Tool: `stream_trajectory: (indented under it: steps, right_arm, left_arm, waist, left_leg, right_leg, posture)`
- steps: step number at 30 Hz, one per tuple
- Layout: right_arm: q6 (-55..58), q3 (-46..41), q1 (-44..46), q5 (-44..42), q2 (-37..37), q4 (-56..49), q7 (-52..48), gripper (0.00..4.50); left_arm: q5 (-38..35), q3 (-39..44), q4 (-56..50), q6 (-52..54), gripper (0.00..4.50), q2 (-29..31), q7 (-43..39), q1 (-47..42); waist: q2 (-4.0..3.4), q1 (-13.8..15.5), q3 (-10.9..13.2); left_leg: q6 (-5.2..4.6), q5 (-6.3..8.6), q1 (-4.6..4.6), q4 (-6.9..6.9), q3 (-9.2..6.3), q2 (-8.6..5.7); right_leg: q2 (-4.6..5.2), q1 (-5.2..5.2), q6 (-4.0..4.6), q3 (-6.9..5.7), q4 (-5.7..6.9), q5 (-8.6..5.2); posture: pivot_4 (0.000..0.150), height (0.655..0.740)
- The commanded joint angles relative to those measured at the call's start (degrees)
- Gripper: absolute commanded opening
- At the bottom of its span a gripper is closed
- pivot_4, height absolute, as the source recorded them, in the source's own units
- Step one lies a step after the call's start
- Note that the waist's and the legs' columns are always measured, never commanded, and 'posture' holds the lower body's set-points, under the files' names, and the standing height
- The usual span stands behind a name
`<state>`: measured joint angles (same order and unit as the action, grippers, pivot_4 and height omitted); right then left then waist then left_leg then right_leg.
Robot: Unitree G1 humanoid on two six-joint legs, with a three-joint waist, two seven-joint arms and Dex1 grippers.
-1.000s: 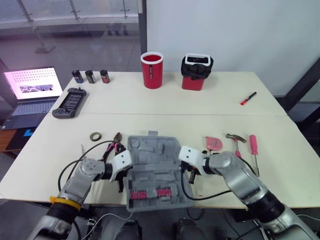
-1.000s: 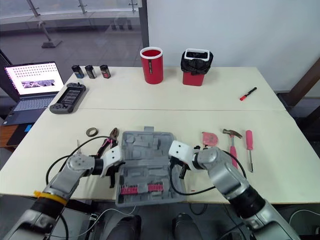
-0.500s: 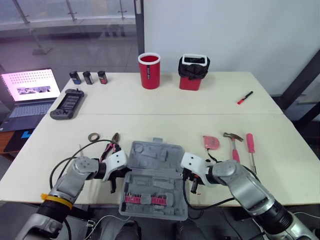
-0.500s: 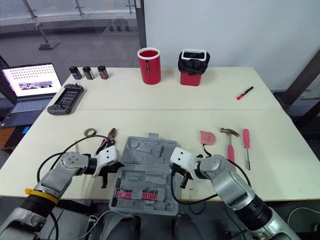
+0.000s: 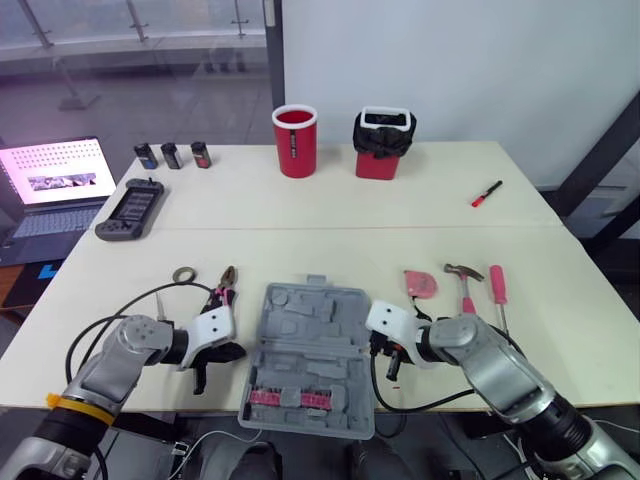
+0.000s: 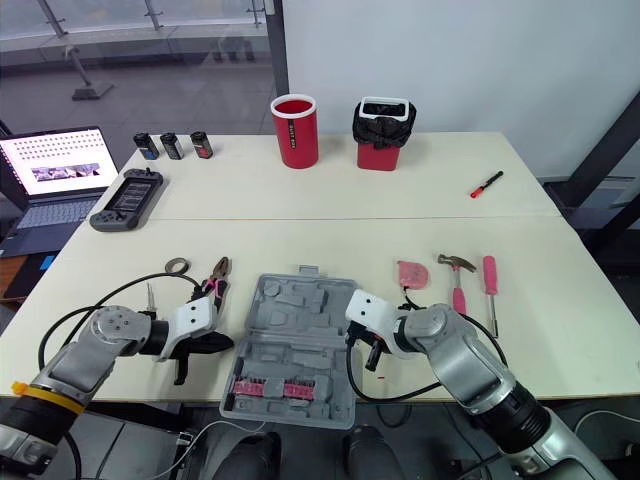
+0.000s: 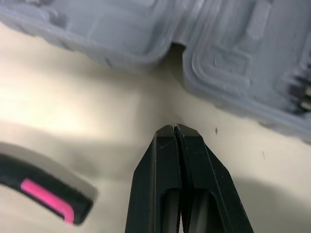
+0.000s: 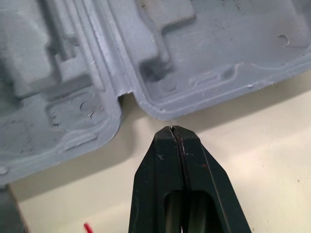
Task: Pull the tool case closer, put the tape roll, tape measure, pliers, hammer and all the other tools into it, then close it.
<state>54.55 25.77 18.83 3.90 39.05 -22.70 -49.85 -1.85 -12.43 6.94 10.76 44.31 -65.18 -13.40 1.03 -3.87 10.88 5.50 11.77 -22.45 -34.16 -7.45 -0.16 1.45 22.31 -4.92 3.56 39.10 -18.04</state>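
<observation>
1. The table [image 5: 300, 225] carries everything.
2. The tool case [image 5: 312, 350] lies open and flat at the table's near edge, between the two grippers, with a row of pink bits in its near half.
3. The left gripper [image 7: 175, 130] has its fingers pressed together on nothing, just beside the case's left edge.
4. The right gripper [image 8: 174, 129] is likewise closed and empty, its tip just beside the case's right edge.
5. The hammer [image 5: 465, 285] and screwdriver [image 5: 497, 283] lie side by side to the right of the case.
6. The pliers [image 5: 225, 288] lie left of the case.
7. The tape measure [image 5: 421, 284] sits between the case and the hammer.
8. The tape roll [image 5: 183, 274] lies left of the pliers.
</observation>
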Motion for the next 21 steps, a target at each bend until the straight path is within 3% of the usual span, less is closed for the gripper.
stream_trajectory:
  steps: [1,8,21]
  right_arm:
    - [0.97,1.60,0.25,-1.55,0.92,-4.10,-1.14,0.00]
    - [0.77,5.05,4.88,-1.04,-1.94,-1.39,0.35,0.00]
    - [-0.53,7.40,6.49,-1.28,1.03,-2.53,-1.53,0.00]
  left_arm:
    - [1.12,-1.41,0.25,0.34,0.07,-0.68,0.33,-0.05]
    - [2.17,-3.69,-0.40,-0.10,0.07,-2.96,-0.31,-0.88]
    - [3.31,-6.36,-3.94,-0.13,0.07,-5.41,-0.87,0.75]
  waist:
    - [0.00,0.01,0.00]
    - [-0.01,0.37,0.01]
    - [-0.02,1.37,0.00]
  left_leg:
    - [0.00,0.00,0.00,0.00,0.01,0.00]
    - [0.00,0.00,0.00,-0.06,0.01,-0.02]
    - [0.00,0.00,-0.02,-0.02,0.04,-0.03]
  right_leg:
    - [0.00,0.00,-0.01,0.00,-0.01,0.00]
    - [0.01,-0.03,-0.11,0.00,0.00,-0.05]
    - [0.06,-0.02,-0.03,0.00,-0.05,-0.02]
  posture:
    - [0.150,0.7387]
    - [0.150,0.7387]
    - [0.150,0.7387]
